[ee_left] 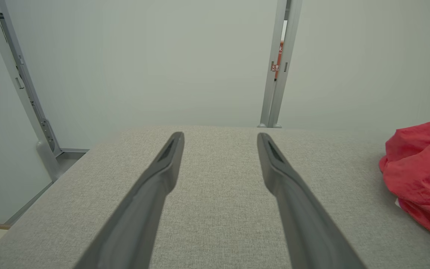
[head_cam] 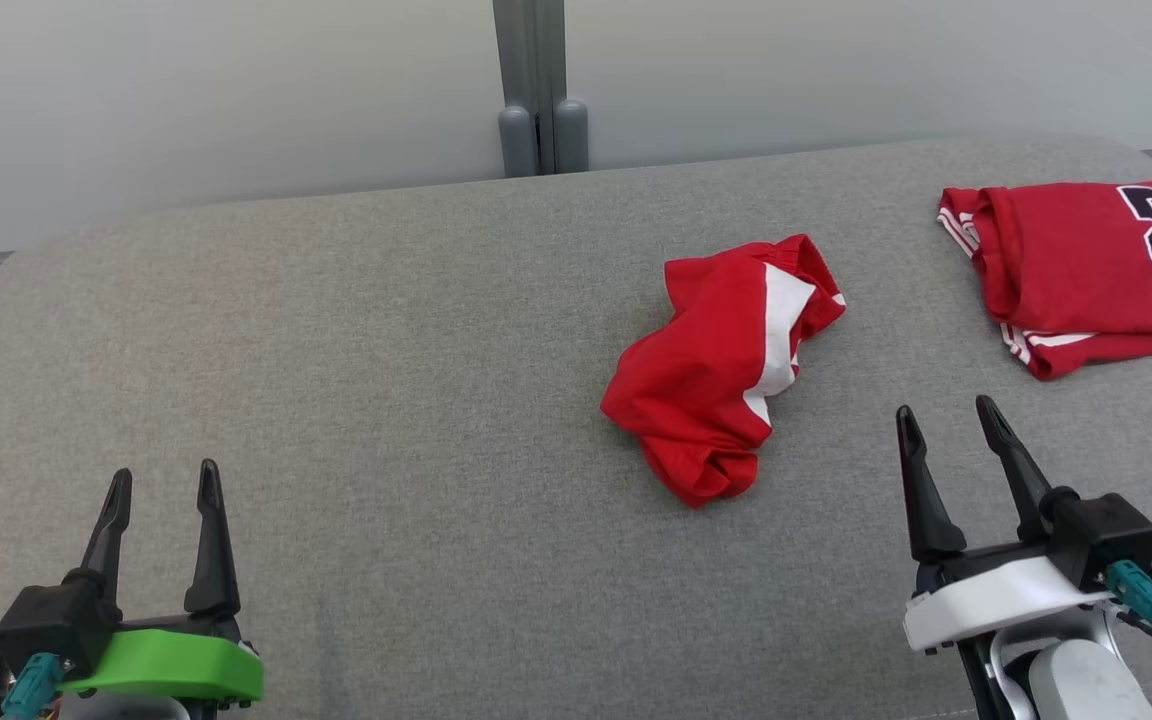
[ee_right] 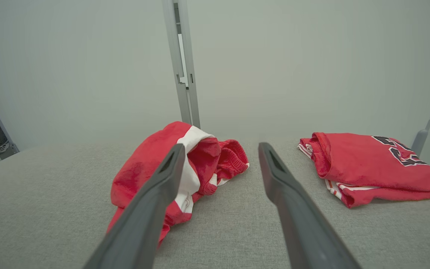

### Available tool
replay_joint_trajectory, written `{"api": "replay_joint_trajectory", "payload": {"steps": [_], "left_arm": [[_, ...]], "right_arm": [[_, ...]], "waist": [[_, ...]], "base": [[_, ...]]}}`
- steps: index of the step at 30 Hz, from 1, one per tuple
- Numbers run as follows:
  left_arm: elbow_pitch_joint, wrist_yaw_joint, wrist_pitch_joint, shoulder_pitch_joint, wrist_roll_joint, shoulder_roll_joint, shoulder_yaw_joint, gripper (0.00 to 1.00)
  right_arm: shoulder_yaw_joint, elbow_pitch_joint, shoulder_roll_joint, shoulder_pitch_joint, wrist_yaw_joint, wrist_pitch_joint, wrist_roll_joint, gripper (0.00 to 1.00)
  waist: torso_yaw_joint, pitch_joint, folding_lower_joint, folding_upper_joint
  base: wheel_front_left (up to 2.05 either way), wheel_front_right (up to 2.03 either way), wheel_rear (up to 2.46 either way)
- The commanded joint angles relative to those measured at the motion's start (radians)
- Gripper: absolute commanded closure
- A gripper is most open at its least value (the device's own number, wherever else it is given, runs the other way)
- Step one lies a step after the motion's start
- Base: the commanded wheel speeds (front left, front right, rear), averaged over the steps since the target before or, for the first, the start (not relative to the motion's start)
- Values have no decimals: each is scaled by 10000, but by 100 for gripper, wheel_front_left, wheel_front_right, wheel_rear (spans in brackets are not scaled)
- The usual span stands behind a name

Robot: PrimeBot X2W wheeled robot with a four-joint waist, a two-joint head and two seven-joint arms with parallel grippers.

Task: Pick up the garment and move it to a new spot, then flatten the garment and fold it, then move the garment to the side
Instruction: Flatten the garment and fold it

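Because the crumpled red shorts (head_cam: 726, 370) lie right of centre on the grey surface (head_cam: 336, 350), the right pincer (head_cam: 944, 405) is clearly the nearer one. The heap sits ahead of it and off to its left, near but not touching. The left pincer (head_cam: 164, 468) is well apart from the heap, across bare cloth. Both pincers hover with their fingers spread wide and nothing between them. The heap's long axis runs away from the robot, leaning right at the far end, where a ruched waistband shows beside a white panel. In my judgement a reach from the right would meet the white-panelled right side first. The crumpling mostly hides the leg openings and hems, but the waistband edge can be told. In the left wrist view the shorts are cut off at the right edge. A folded red jersey (head_cam: 1086, 270) lies apart at the far right of the surface, its dark number clipped by the head view's border.
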Motion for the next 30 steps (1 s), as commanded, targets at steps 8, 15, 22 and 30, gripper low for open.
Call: {"api": "replay_joint_trajectory", "payload": {"steps": [8, 15, 22, 30], "left_arm": [[60, -171, -26, -574, 96, -85, -94, 0], [109, -374, -27, -1322, 202, -220, -266, 0], [293, -555, -26, -1876, 295, -397, -332, 0], [472, -715, -26, -2217, 434, -550, -232, 0]], "right_arm": [[20, 1056, -475, -1858, -16, 66, -277, 0], [128, 3289, -994, -3778, -18, 52, -110, 0], [325, 5786, -1129, -5036, -18, -20, -185, 0], [694, 7437, -932, -5788, -18, -21, -59, 0]], "waist": [[257, 603, 0, 0], [715, 1508, 0, 0], [1215, 2191, 0, 0], [1765, 2485, 0, 0]], "base": [[0, 0, 0], [0, 0, 0], [0, 0, 0], [0, 0, 0]]}}
